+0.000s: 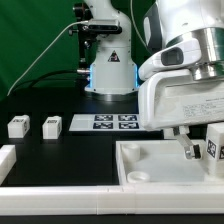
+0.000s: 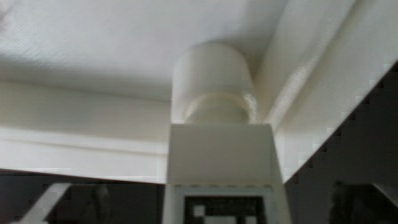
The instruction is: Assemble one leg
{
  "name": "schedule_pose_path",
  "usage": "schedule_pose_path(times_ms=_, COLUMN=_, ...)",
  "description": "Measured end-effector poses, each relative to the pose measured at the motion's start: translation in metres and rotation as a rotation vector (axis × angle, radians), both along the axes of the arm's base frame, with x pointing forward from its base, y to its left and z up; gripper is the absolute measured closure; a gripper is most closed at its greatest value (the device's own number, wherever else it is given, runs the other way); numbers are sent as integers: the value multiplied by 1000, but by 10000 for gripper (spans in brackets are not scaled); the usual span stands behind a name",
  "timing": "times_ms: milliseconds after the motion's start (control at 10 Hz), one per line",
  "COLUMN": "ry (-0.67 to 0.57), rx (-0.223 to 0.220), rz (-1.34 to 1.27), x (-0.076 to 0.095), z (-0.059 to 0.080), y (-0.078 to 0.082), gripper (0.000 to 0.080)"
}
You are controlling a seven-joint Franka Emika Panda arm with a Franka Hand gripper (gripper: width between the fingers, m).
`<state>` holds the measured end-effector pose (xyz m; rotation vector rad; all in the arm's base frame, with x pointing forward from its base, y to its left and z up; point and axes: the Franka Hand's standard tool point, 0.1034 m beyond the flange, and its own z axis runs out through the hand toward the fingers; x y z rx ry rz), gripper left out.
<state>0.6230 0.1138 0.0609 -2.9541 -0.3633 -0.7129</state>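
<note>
While the gripper [image 1: 197,150] is open by the leg [image 1: 213,145] at the frame's right edge, over the tray-like top [image 1: 150,172] along the bottom, I judge nothing is seated yet: socketing remains. At left centre sit a spare leg [image 1: 17,126] and a second spare leg [image 1: 50,126], near the marker board [image 1: 110,122].

Glossy white, rounded shell [image 1: 185,25] on the near right, banded by a grey metal ring [image 1: 192,50]; below, a boxy white housing [image 1: 178,105] with faint raised lettering and thin grey fingers [image 1: 187,148]. Far back, white base [image 1: 108,72] glowing blue, black joints [image 1: 92,32] above, grey cable [image 1: 38,60] trailing left.
</note>
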Motion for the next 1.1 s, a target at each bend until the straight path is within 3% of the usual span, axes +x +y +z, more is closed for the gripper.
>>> schedule_pose_path(times_ms=400, ry=-9, rx=-6, rz=7, x=2, z=6, y=-3, gripper=150)
schedule_pose_path(times_ms=800, ry=27, rx=-9, rz=12, x=4, z=27, y=-7, gripper=150)
schedule_pose_path(times_ms=1100, ry=71, rx=-8, rz=20, x=2, z=23, y=-4, gripper=150)
